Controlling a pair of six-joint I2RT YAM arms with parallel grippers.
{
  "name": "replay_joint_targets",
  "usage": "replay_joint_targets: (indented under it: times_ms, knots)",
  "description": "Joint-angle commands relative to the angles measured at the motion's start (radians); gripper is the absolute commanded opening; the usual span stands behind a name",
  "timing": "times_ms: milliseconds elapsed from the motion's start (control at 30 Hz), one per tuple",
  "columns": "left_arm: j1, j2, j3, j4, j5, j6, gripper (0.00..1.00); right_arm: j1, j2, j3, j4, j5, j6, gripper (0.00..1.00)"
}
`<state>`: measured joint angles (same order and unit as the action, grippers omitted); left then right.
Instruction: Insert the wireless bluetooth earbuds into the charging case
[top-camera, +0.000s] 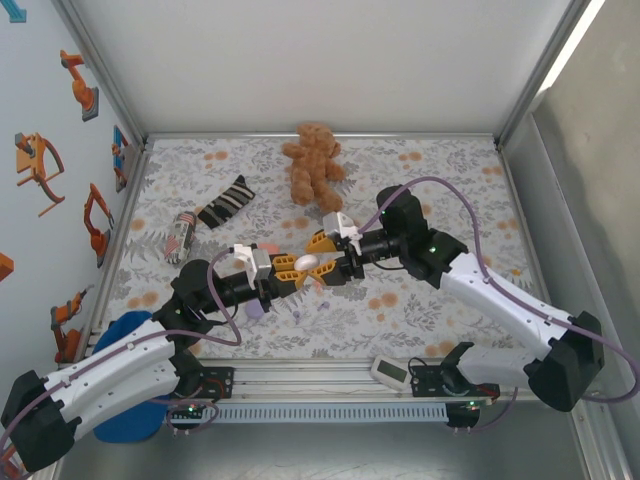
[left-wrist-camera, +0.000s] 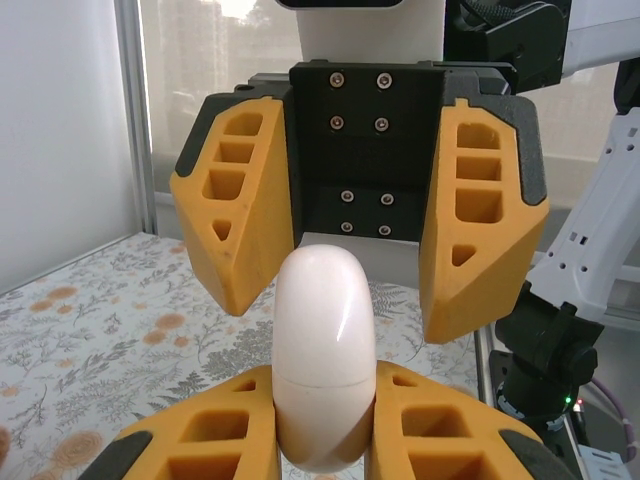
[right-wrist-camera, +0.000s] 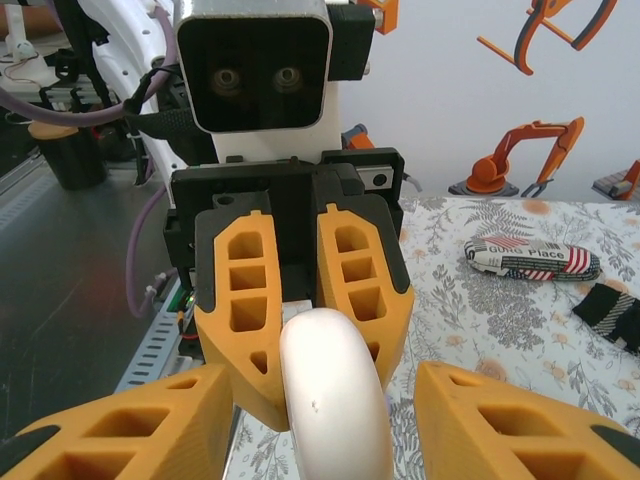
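**Floral mat** (top-camera: 440, 190), with the charging case (left-wrist-camera: 323, 350) as your reference, held above the mat's middle.

- **Surroundings:** Behind the case lies a teddy bear (top-camera: 313, 160). Behind and left of it are a striped sock (top-camera: 227, 200) and a flag-print roll (top-camera: 181, 236). All sit well apart from the case and block nothing.
- **Grippers:** Your left gripper (left-wrist-camera: 323, 385) is clamped on one end of the case. Your right gripper (right-wrist-camera: 325, 380) has its jaws apart around the other end, not touching it.
- **Progress:** The case's seam looks shut, so opening and inserting probably remain.
- **Earbuds:** A lilac speck (top-camera: 254, 311), perhaps an earbud, lies near-left of the case.
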<state>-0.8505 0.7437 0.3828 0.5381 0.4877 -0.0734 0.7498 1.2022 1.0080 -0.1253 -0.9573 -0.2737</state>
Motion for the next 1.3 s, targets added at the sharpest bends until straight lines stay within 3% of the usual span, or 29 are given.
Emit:
replay_joint_targets:
  times_ms: [0, 467, 700, 967, 1033, 1267]
  knots:
    - [0.0, -0.014, 0.014, 0.035, 0.016, 0.012, 0.0, 0.008, 0.006, 0.027, -0.025, -0.016, -0.018, 0.47]
    - [-0.001, -0.005, 0.013, 0.053, 0.01, 0.003, 0.0, 0.007, -0.013, 0.017, -0.034, 0.003, -0.022, 0.24]
    - [-0.001, -0.008, 0.002, 0.058, -0.021, 0.006, 0.35, 0.008, -0.039, -0.011, 0.029, 0.025, 0.045, 0.23]
    - [-0.001, -0.056, -0.022, -0.013, -0.111, 0.023, 0.56, -0.003, -0.055, -0.053, 0.051, 0.126, 0.111, 0.23]
    - [-0.001, -0.076, -0.027, -0.032, -0.129, 0.028, 0.68, -0.016, -0.058, -0.069, 0.066, 0.146, 0.135, 0.23]
    - [-0.001, -0.154, -0.004, -0.195, -0.203, 0.061, 0.79, -0.055, -0.079, -0.15, 0.157, 0.219, 0.243, 0.23]
